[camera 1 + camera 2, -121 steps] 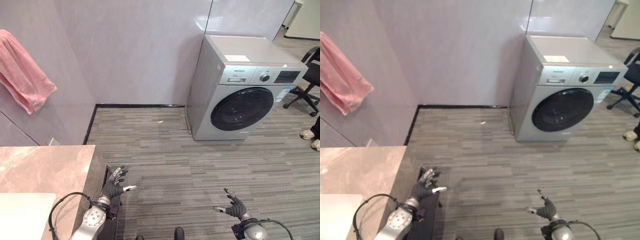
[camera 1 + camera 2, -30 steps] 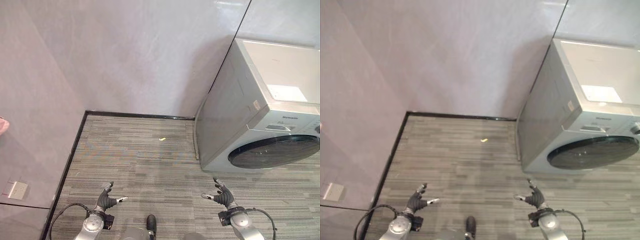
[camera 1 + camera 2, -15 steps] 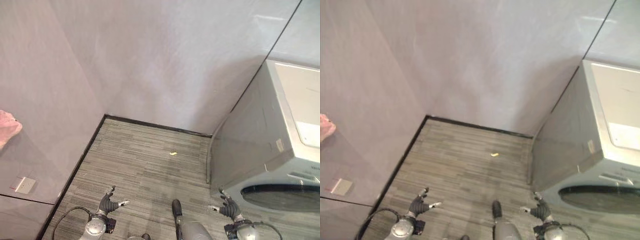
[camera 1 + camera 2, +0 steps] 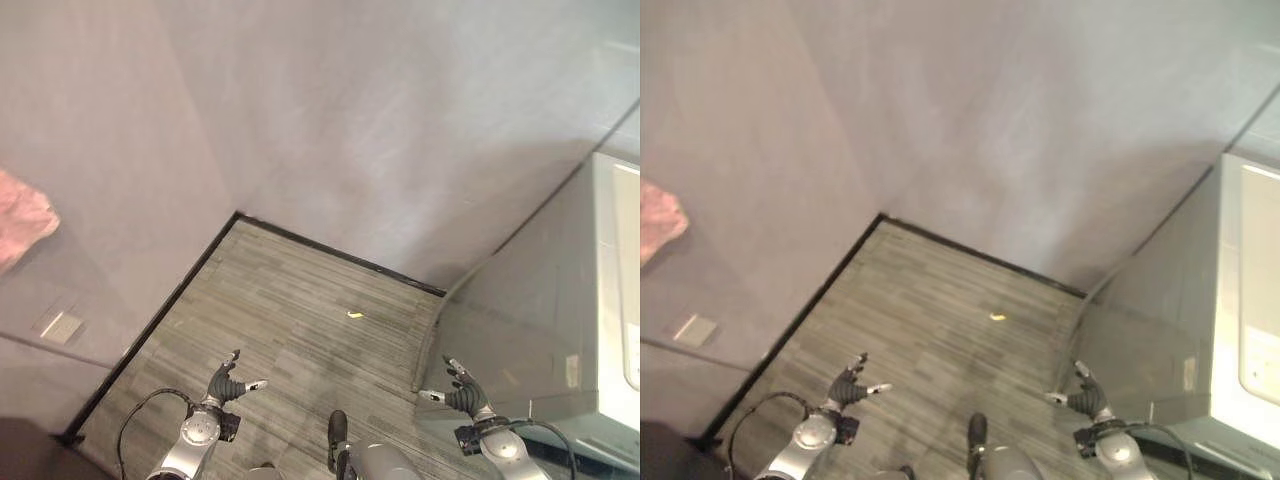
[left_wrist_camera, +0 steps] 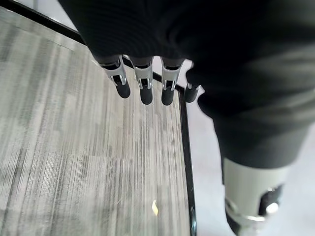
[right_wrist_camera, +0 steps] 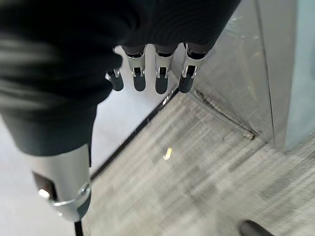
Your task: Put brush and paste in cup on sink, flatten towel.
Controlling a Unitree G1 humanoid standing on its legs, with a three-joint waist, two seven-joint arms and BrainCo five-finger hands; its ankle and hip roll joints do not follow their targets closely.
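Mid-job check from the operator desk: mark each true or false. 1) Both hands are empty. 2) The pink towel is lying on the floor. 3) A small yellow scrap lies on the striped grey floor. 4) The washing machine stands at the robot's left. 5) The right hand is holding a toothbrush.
1) True: the left hand and right hand hang open over the striped grey floor.
2) False: the pink towel hangs against the wall at the left.
3) True: the small yellow scrap lies near the corner.
4) False: the silver-grey washing machine stands at the right.
5) False: it holds nothing.
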